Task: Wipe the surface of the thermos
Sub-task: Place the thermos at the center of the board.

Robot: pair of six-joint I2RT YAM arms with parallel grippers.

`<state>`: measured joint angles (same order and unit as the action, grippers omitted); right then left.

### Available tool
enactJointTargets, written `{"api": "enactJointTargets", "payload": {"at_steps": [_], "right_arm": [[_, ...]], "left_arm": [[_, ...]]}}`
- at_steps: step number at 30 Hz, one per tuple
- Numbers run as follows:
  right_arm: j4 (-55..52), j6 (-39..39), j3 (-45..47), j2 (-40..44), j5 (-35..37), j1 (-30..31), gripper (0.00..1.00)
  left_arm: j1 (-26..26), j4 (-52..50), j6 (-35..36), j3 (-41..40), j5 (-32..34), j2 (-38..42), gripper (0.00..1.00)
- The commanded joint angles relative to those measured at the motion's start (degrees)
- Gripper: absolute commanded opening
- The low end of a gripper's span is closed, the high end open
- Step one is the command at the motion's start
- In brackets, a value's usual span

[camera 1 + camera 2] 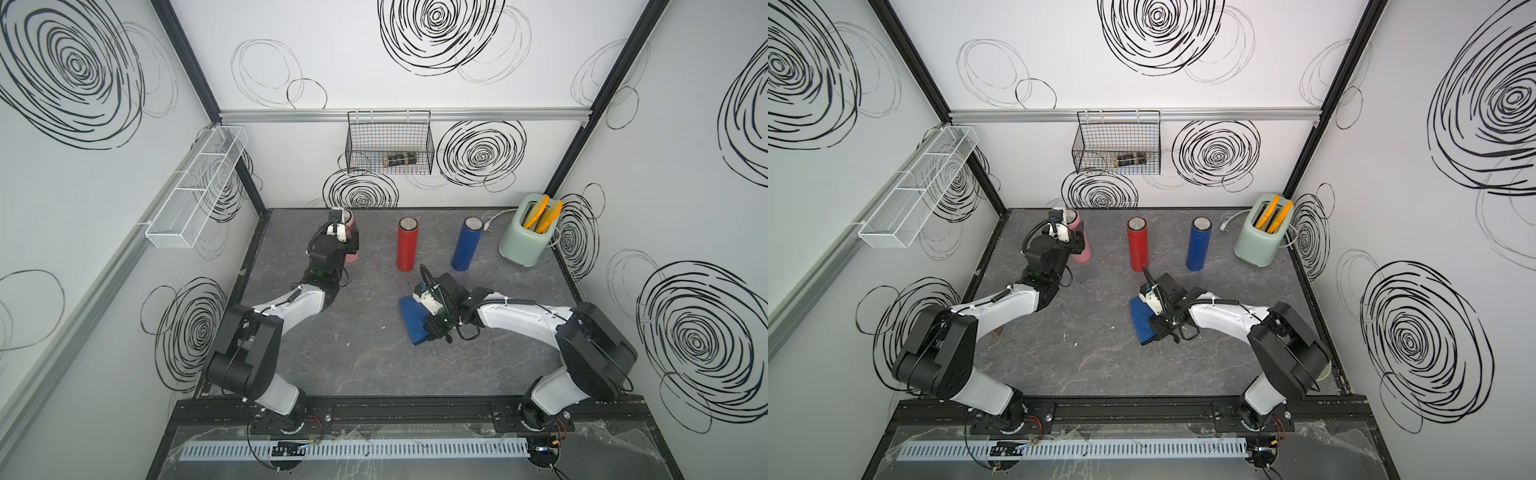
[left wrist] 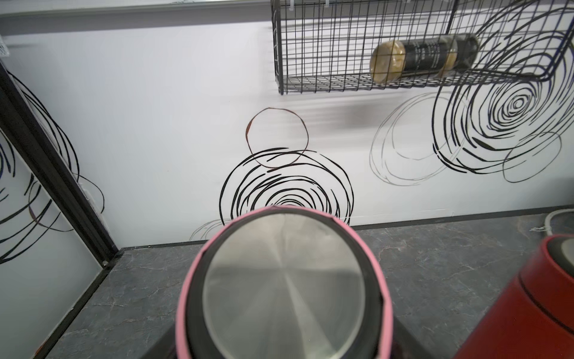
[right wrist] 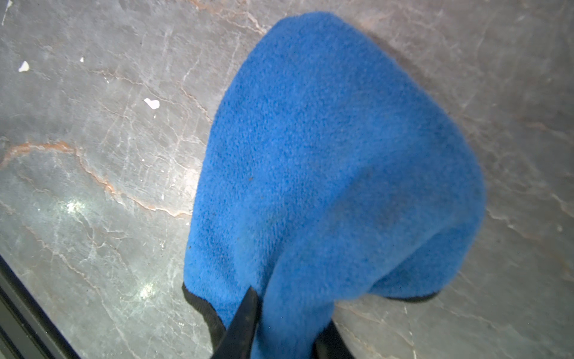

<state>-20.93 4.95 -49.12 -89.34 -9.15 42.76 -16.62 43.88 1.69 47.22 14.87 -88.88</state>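
The right pincer is pinching a narrow fold of the blue cloth at the bottom edge of the right wrist view. The rest of the cloth tents over the table. So small a bite could slip out on the lift, and a trailing corner might catch the red thermos, which stands at upper centre, on the way across. The left pincer appears pressed against both sides of the pink thermos, upright at upper left of the tabletop. Its jaws cover part of the wall that needs wiping. Only the right wrist view shows the pinch, which the top views hide under the wrist. Only the top views show the thermoses' spacing.
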Motion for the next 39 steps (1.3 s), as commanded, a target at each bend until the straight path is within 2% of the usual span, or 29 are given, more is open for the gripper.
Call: {"api": "enactJointTargets", "payload": {"at_steps": [1, 4, 13, 14, 22, 29, 35, 39], "right_arm": [[-1.29, 0.04, -0.27, 0.96, 0.18, 0.22, 0.27], [-1.39, -0.02, -0.18, 1.3, 0.18, 0.22, 0.26], [-1.46, -0.07, 0.04, 1.87, -0.17, 0.22, 0.25], [-1.52, -0.05, -0.09, 1.95, -0.17, 0.22, 0.25], [-1.67, -0.26, -0.27, 1.66, -0.26, 0.22, 0.24], [-1.79, -0.31, -0.36, 1.45, -0.43, 0.2, 0.24], [-1.88, -0.48, -0.53, 1.32, -0.7, 0.22, 0.24], [-1.72, -0.48, -0.36, 1.26, -0.87, 0.22, 0.24]], "left_arm": [[0.45, 2.07, 0.32, 3.57, 1.22, -0.83, 0.0], [0.54, -0.75, -0.11, 5.36, 1.29, -2.02, 0.0], [1.24, -0.29, -2.46, 5.33, 0.89, -3.88, 0.02], [1.31, -0.45, -2.57, 5.41, 0.86, -4.08, 0.07], [1.24, -1.77, -4.19, 5.6, 0.99, -5.24, 0.16], [0.68, -3.8, -4.47, 6.04, 1.1, -5.78, 0.34], [0.1, -4.48, -4.64, 5.53, 2.71, -5.78, 0.66], [-0.33, -4.42, -4.12, 4.9, 2.8, -5.34, 0.8]]}}
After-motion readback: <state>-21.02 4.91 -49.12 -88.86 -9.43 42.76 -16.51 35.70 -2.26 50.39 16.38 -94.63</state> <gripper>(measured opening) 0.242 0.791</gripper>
